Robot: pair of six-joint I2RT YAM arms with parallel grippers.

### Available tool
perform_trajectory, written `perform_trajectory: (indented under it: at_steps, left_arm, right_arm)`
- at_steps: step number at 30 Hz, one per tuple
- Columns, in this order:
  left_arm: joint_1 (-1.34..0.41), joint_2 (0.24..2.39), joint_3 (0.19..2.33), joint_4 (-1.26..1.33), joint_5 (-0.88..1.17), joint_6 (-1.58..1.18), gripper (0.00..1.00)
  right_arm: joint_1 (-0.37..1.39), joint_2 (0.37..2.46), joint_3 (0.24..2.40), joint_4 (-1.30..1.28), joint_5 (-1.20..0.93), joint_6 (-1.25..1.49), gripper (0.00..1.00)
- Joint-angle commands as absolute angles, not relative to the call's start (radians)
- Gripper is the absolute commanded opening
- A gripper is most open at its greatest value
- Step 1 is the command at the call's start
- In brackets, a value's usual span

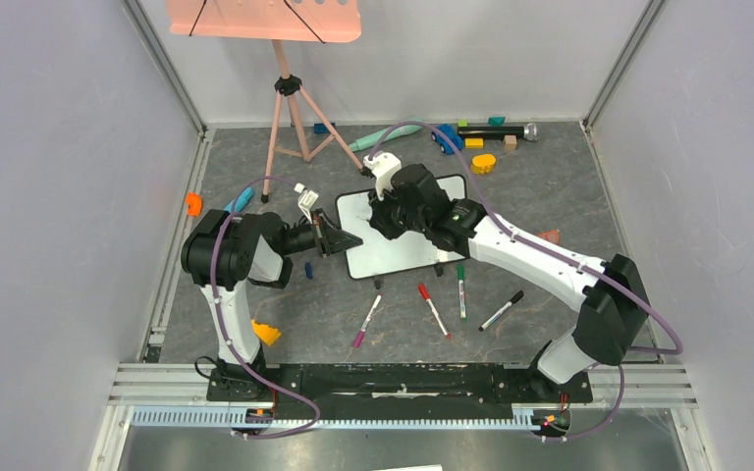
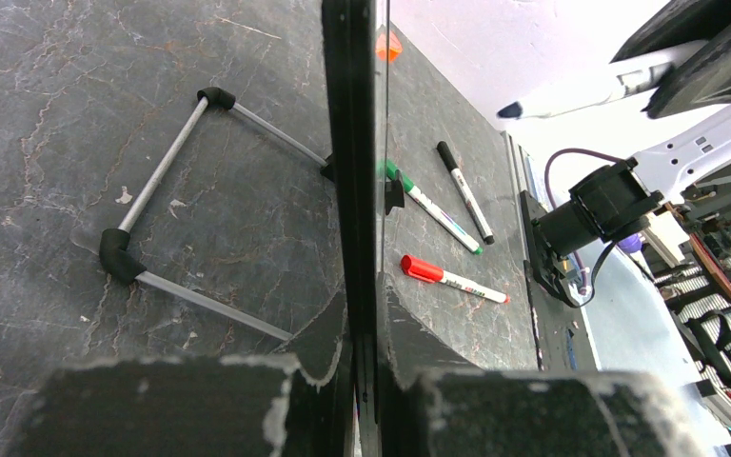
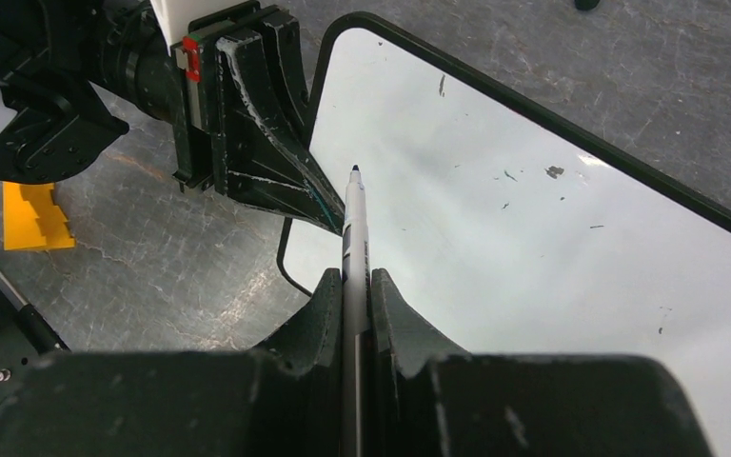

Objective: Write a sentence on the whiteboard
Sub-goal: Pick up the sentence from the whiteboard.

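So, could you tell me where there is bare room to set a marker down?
Free: the far-right patch between the toy pile and the right arm; also between the yellow wedge and the purple marker. Crowded: in front of the whiteboard.

Bright, even light from overhead. Top view sharp throughout; soft, short shadows under both arms on the table (image 1: 324, 314). Right wrist view: whiteboard (image 3: 533, 238) glares, washing out toward the lower right; marker (image 3: 354, 228) tip crisp, right fingers (image 3: 316, 314) blurred near the lens. Left wrist view: upper right blown out white, left fingers (image 2: 152, 409) soft, distant background hazy.
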State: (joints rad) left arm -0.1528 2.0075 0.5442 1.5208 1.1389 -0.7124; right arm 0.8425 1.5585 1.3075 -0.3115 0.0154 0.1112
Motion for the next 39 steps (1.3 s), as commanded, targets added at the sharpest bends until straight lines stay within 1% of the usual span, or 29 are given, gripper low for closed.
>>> perform_trajectory:
  at_steps: [1,14,39]
  left_arm:
    - [-0.149,2.037,0.533,1.557,1.117,-0.566,0.02]
    - [-0.150,2.038,0.531,1.557,1.115,-0.563,0.02]
    - [-0.150,2.029,0.523,1.557,1.119,-0.548,0.02]
  right_arm:
    - [0.851,1.580,1.344,-0.290,0.010,0.104,0.00]
    - [0.851,1.638,1.411,-0.252,0.003,0.103,0.00]
    - [0.850,1.687,1.473,-0.235,0.083,0.076,0.00]
